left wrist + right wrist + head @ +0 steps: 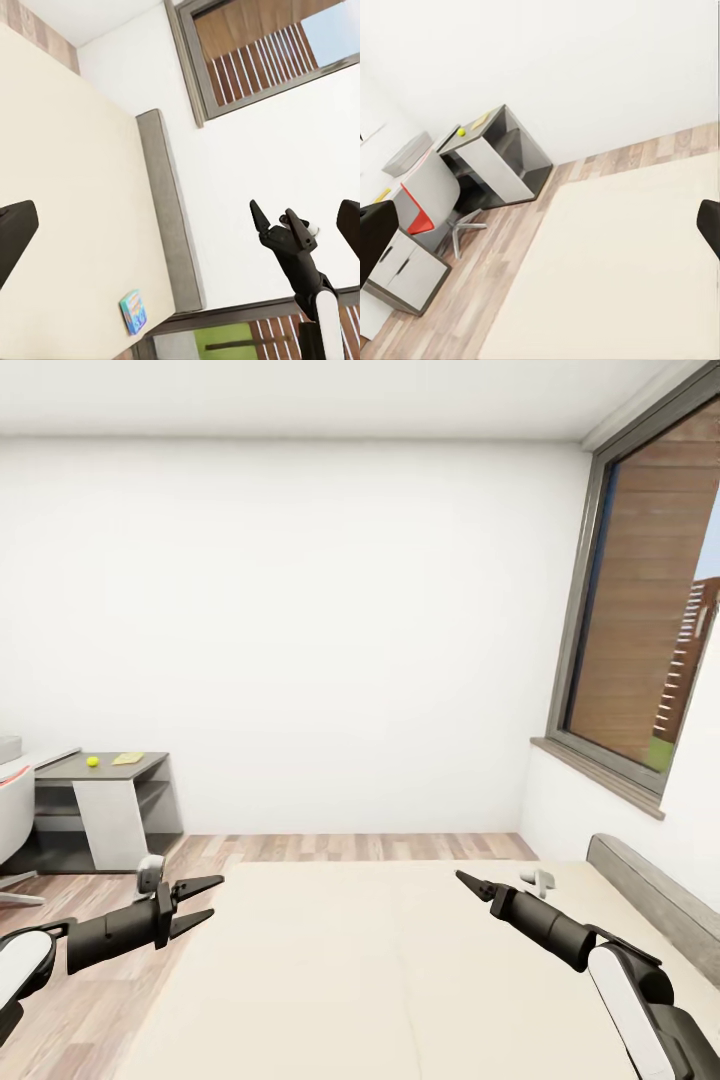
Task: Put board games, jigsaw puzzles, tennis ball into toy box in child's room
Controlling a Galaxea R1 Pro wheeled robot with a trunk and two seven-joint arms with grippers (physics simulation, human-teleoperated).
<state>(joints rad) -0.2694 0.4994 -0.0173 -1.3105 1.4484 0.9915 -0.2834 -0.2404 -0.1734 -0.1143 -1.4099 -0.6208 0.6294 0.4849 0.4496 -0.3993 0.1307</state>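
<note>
Both my grippers hung over the bed [330, 960], left gripper [205, 905] parted and empty, right gripper [470, 882] parted and empty too.

At the head view's left edge the table [110, 765] was cut off; I made out the tennis ball [92, 761] and a flat yellowish thing beside it, too small to name. One small blue board game [133, 311] lay near the headboard [169, 217]. Bare mattress and plank floor [350, 847] lay open ahead.
</note>
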